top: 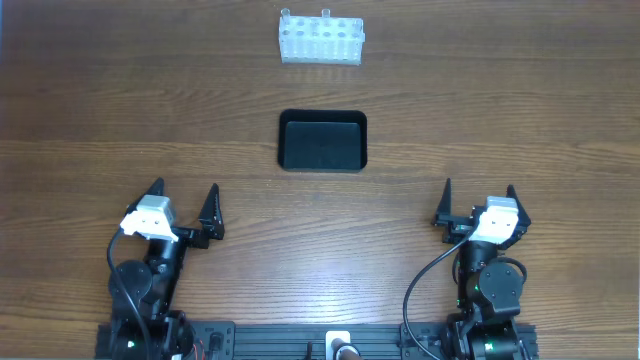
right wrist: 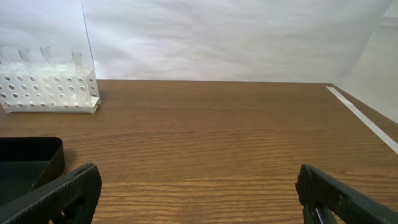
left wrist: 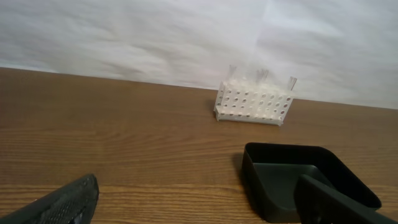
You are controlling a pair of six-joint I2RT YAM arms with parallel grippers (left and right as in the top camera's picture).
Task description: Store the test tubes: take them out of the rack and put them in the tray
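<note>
Clear test tubes (top: pixel 286 15) all remain to be moved, so the task looks not yet begun. Nearest the arm bases, the left gripper (top: pixel 185 190) and right gripper (top: pixel 479 190) sit over the brown wooden table (top: pixel 100 100), each with fingers spread apart and holding nothing. Beyond them, at centre, the black rectangular plastic tray (top: pixel 322 145) lies empty. Farthest off, the white perforated plastic rack (top: pixel 320 45) holds a few upright tubes.

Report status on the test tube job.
Left claw open, right claw open, both empty. Clear test tubes standing in white perforated plastic rack; black rectangular tray empty. Nothing in the way.
</note>
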